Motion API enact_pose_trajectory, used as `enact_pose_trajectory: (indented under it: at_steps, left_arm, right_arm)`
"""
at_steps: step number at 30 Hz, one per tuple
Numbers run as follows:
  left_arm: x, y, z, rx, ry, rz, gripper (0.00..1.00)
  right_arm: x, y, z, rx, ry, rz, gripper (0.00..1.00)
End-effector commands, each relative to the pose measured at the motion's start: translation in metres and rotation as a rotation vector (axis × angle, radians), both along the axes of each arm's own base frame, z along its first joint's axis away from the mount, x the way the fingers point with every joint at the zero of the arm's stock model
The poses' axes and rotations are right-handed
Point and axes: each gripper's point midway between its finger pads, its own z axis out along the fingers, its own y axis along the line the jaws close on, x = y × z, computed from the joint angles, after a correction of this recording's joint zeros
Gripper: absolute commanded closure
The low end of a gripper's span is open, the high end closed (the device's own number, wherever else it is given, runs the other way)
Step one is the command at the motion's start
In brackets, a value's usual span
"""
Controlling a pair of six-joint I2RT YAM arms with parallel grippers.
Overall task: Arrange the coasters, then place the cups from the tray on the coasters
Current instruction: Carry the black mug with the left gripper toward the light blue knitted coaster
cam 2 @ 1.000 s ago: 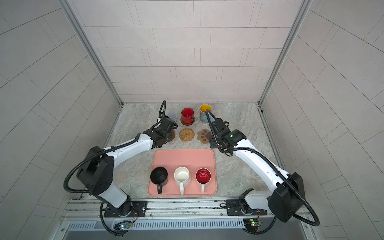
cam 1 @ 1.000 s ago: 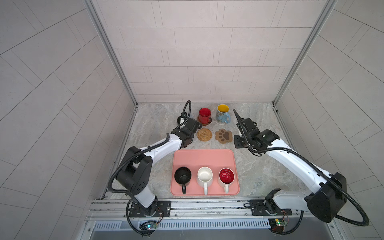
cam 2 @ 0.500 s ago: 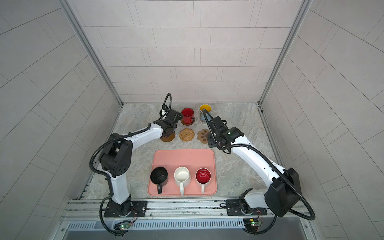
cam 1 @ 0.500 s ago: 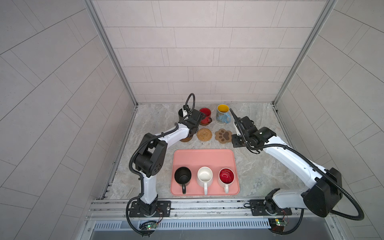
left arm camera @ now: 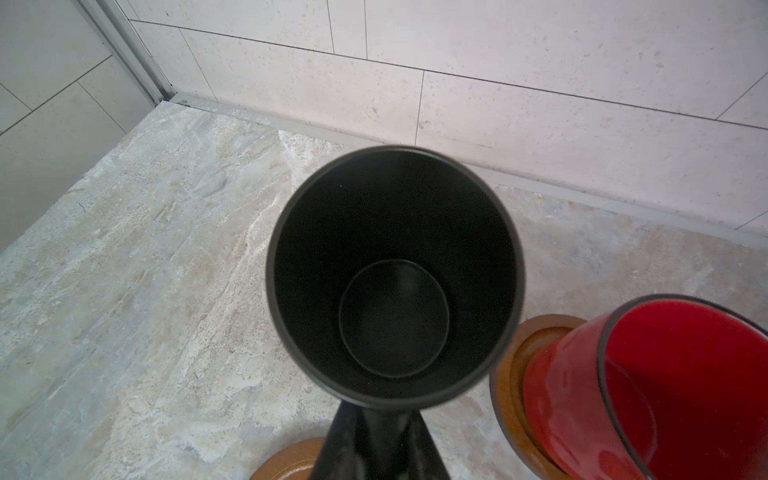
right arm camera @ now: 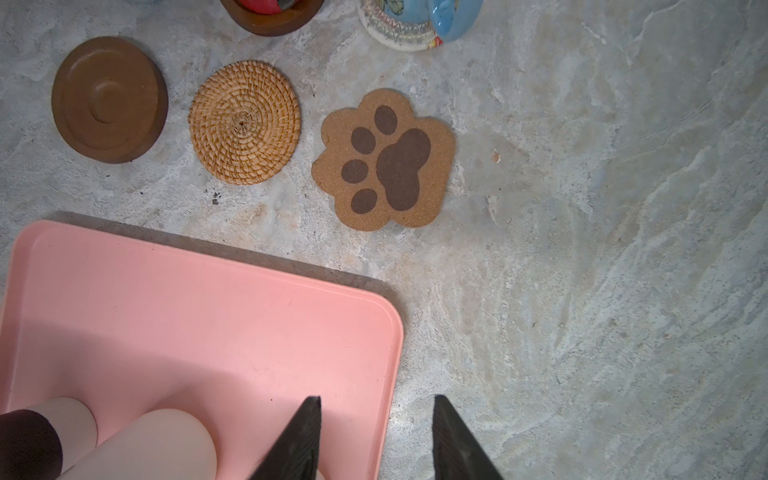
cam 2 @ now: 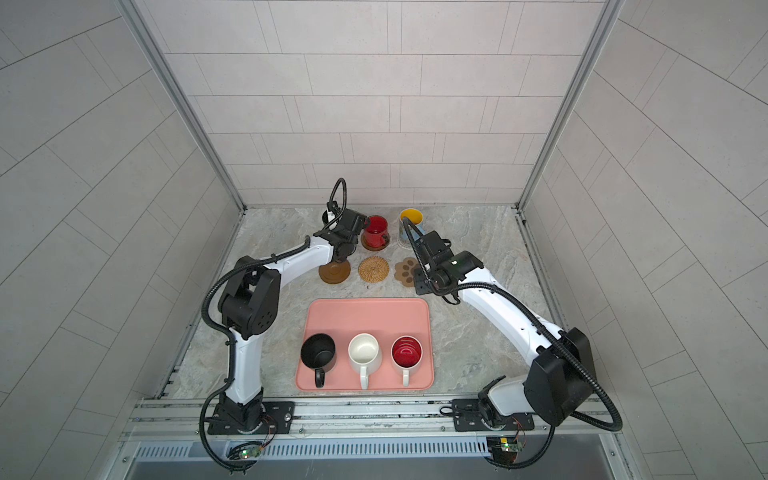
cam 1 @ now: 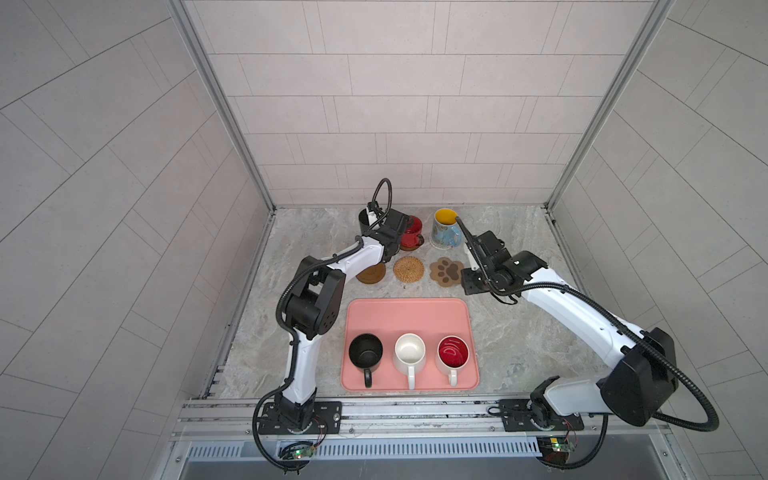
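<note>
Black mug (left arm camera: 395, 270) held at rear left.
Left claw (left arm camera: 374, 419) clenched on it, aligning it beside the red mug (cam 1: 411, 237); its footing is hidden. Right claw (right arm camera: 376, 415), released and empty, hangs over the tray (right arm camera: 166, 311) corner, seemingly ready for the 3 remaining mugs (cam 1: 410, 353).

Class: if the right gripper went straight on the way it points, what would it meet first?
Probably the tray, at its corner rim, or the table beside it; depth is unclear.
</note>
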Motion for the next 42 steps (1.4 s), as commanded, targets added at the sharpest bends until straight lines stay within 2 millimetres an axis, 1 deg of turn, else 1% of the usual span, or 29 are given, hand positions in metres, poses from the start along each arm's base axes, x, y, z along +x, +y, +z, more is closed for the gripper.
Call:
enact_pose_trajectory:
  at_steps: [1,8,17,30,42]
  left_arm:
    - [0.017,0.007,0.029,-0.029,-0.100,0.066,0.99]
    - [0.022,0.010,0.021,-0.033,-0.088,0.080,1.00]
    - [0.027,0.006,0.009,-0.028,-0.070,0.074,1.00]
    - [0.033,0.001,0.011,-0.016,-0.073,0.046,1.00]
    - [0.034,-0.002,0.000,-0.025,-0.050,0.034,1.00]
  right_arm:
    - [0.001,-0.002,0.003,-0.008,0.003,-0.003,0.54]
    - [0.004,0.001,0.001,-0.008,0.012,-0.003,0.54]
    - [0.003,0.001,-0.002,-0.011,0.024,-0.002,0.54]
    - [0.005,0.002,-0.005,-0.014,0.034,-0.004,0.54]
    - [0.003,0.002,-0.008,-0.013,0.043,-0.005,0.54]
